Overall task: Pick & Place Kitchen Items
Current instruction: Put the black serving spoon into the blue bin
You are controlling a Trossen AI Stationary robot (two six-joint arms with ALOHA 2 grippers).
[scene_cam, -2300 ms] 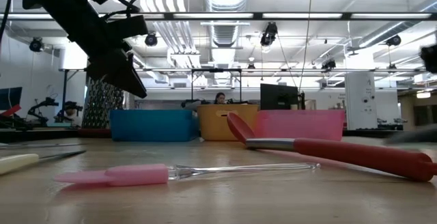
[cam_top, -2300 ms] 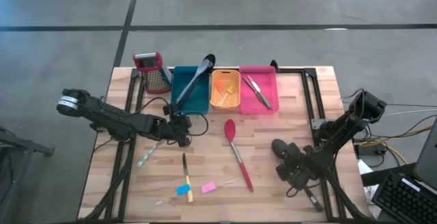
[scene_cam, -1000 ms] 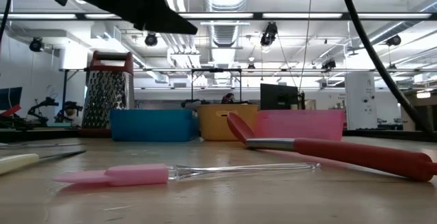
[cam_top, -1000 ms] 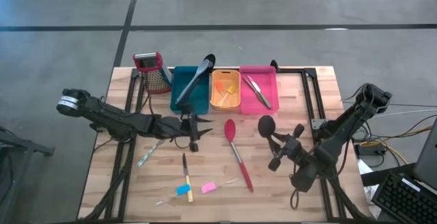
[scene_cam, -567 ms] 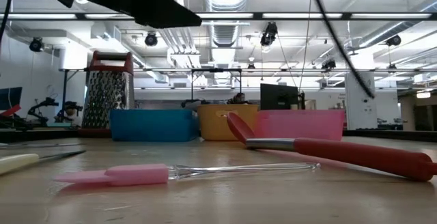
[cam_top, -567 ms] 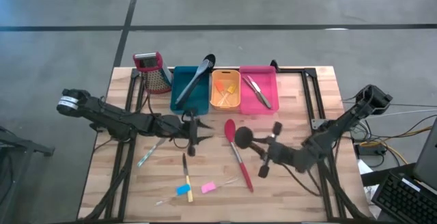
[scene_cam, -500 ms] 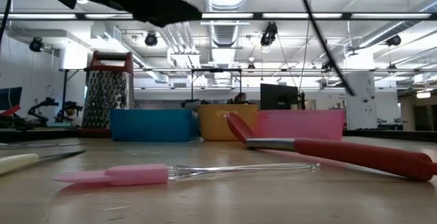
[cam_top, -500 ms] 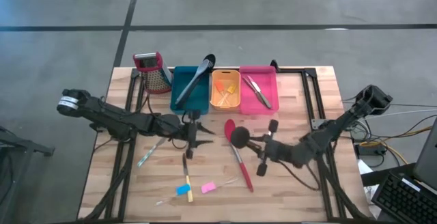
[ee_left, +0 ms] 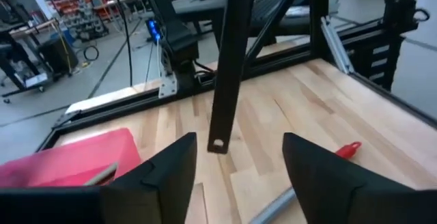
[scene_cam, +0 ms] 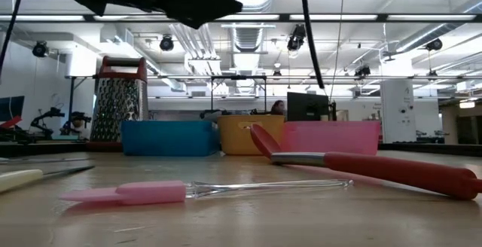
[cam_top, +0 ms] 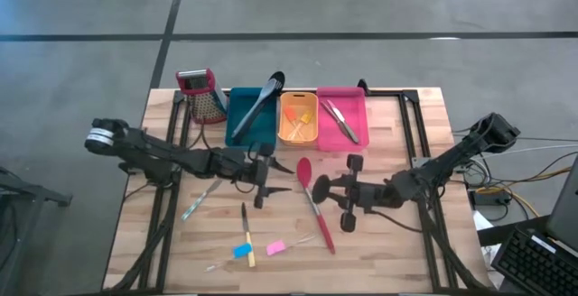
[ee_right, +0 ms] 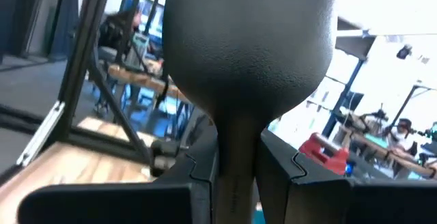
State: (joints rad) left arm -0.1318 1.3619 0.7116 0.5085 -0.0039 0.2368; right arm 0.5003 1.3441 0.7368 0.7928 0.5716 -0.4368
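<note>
Two grippers worked mid-table.
Left gripper stood with fingers apart at nine o'clock of the red spoon; right gripper clamped a black spoon.

You are looking at a surface of pale wood planks, smooth with a dull sheen, framed by matt black metal rails. The red spoon near the middle looks like soft matt silicone with a bright metal collar. The black spoon clamped in the right tool has a finely pebbled, matt plastic bowl. The grater at the far left corner is shiny perforated metal under a red plastic top. The three bins along the far edge look like smooth plastic.
</note>
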